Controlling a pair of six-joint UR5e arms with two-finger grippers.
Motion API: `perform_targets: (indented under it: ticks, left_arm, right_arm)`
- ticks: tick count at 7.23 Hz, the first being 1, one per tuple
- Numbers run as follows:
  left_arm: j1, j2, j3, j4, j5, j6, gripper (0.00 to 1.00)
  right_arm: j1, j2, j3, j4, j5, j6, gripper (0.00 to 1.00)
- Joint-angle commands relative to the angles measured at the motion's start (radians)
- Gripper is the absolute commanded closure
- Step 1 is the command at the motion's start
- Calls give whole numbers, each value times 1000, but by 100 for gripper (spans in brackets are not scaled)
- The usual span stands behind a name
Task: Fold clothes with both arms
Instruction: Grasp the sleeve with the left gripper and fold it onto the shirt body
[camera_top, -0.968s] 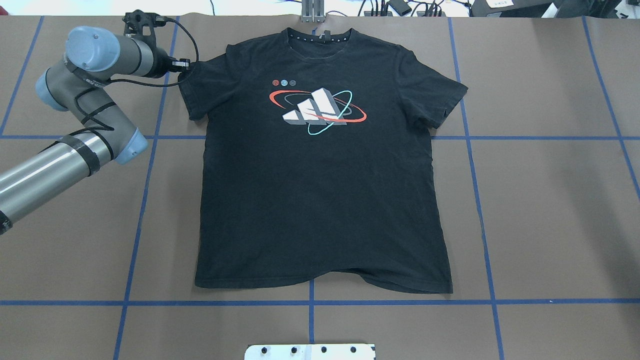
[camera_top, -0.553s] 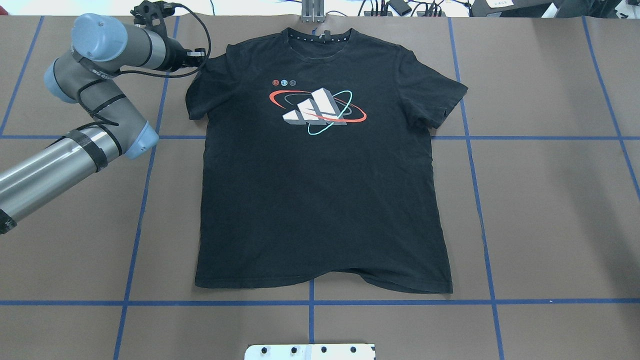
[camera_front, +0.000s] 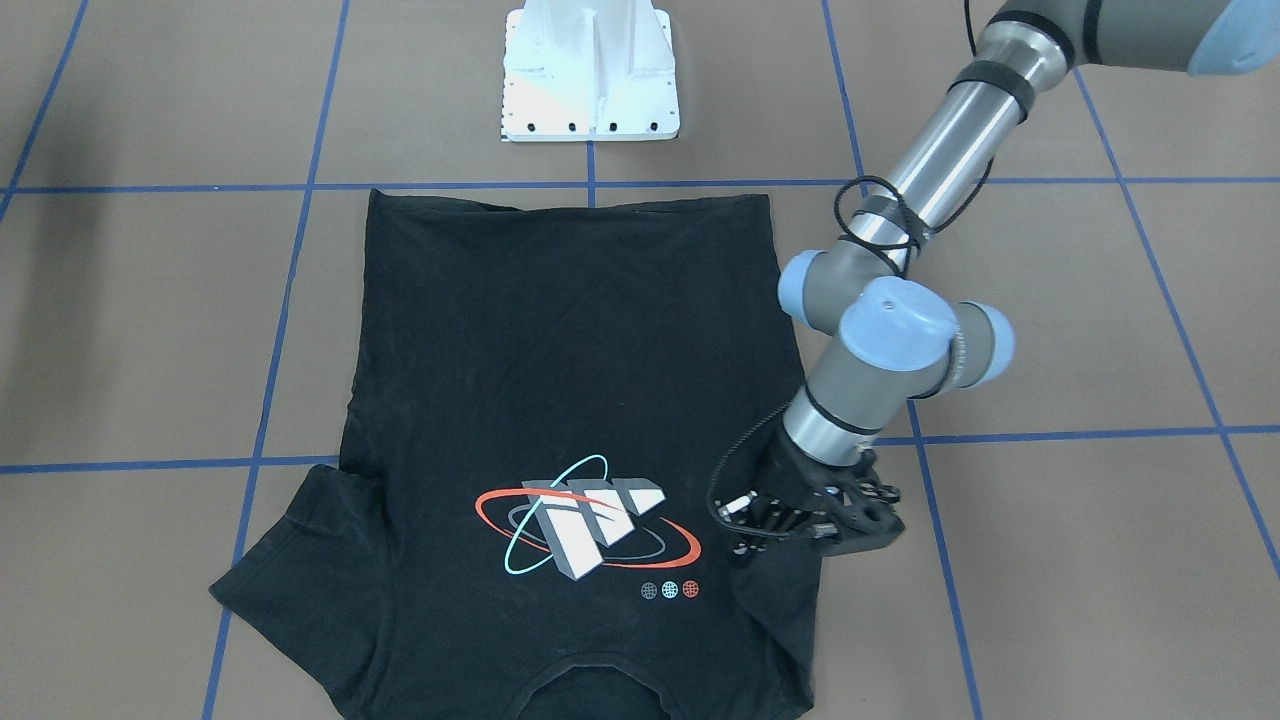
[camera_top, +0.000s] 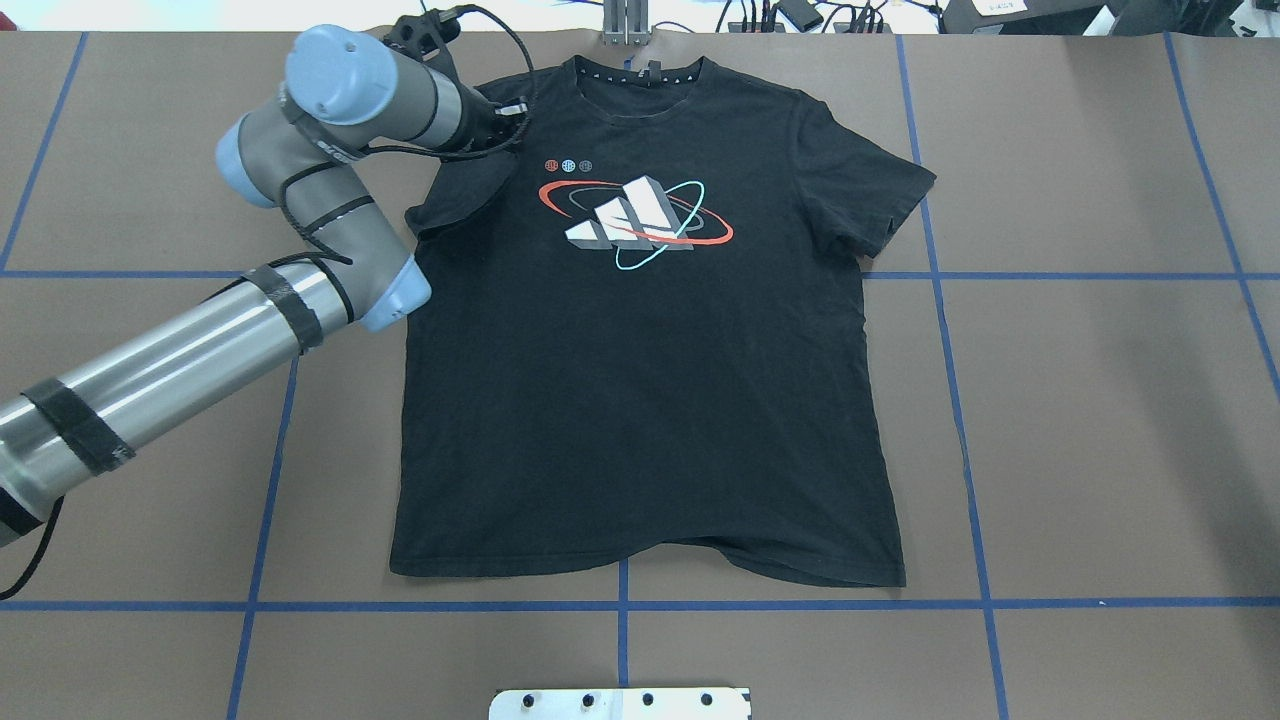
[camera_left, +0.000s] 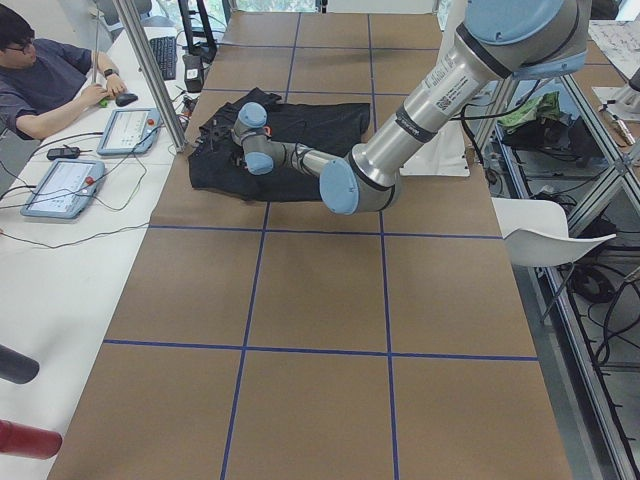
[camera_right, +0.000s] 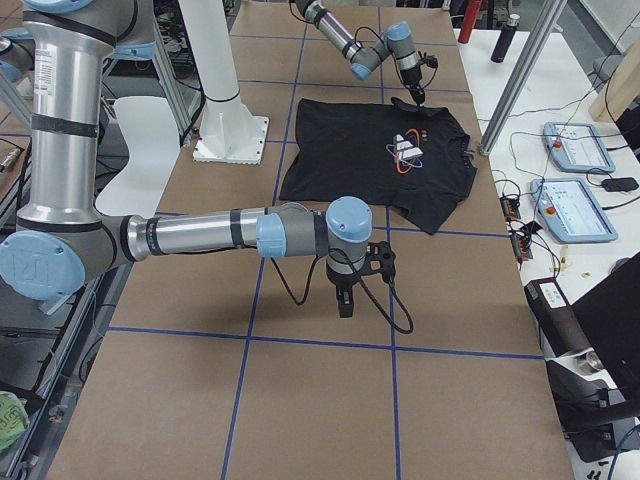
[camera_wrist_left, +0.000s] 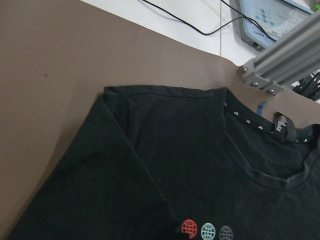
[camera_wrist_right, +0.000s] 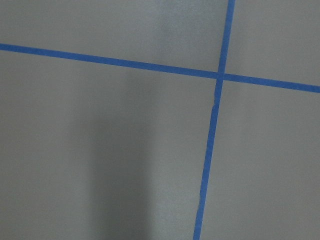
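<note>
The black T-shirt (camera_top: 640, 400) lies flat, logo (camera_top: 635, 222) up, collar toward the table's far edge. My left gripper (camera_top: 505, 128) is shut on the shirt's left sleeve and holds it over the chest beside the collar, so the sleeve (camera_top: 455, 200) is folded inward. In the front-facing view the left gripper (camera_front: 745, 540) hangs low over the shirt (camera_front: 560, 350) next to the logo. The left wrist view shows the collar and shoulder (camera_wrist_left: 200, 165). My right gripper (camera_right: 343, 305) shows only in the exterior right view, low over bare table well away from the shirt; I cannot tell if it is open.
The white pedestal base (camera_front: 590, 70) stands at the robot's side of the table. An aluminium post (camera_top: 625, 25) stands just behind the collar. Blue tape lines (camera_top: 940, 275) grid the brown table. An operator (camera_left: 40, 75) sits with control pendants beyond the far edge.
My left gripper has moved right, from the shirt's left edge to over its chest, taking the sleeve along and folding it inward. The rest of the shirt has not moved.
</note>
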Motion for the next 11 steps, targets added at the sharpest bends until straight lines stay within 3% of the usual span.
perform_targets:
  ticks: [1, 3, 4, 5, 6, 7, 10, 11]
  left_arm:
    - [36, -83, 67, 31, 77, -41, 100]
    - [42, -90, 79, 31, 91, -73, 100]
    - [40, -90, 78, 30, 89, -59, 57]
    - [39, -90, 67, 28, 86, 5, 1]
    - [34, -76, 15, 37, 61, 63, 0]
    - [28, -30, -82, 92, -49, 124, 0]
    - [28, 216, -571, 417, -79, 267, 0]
    - [28, 304, -688, 438, -82, 278, 0]
  right_arm:
    - [0, 0, -2, -1, 0, 0, 0]
    - [-2, 0, 0, -1, 0, 0, 0]
    - [-3, 0, -2, -1, 0, 0, 0]
    - [-8, 1, -2, -1, -2, 0, 0]
    - [-23, 21, -6, 2, -9, 0, 0]
    - [-32, 82, -49, 2, -12, 30, 0]
    - [-116, 317, -217, 9, -12, 198, 0]
    - [-144, 378, -291, 72, -12, 251, 0]
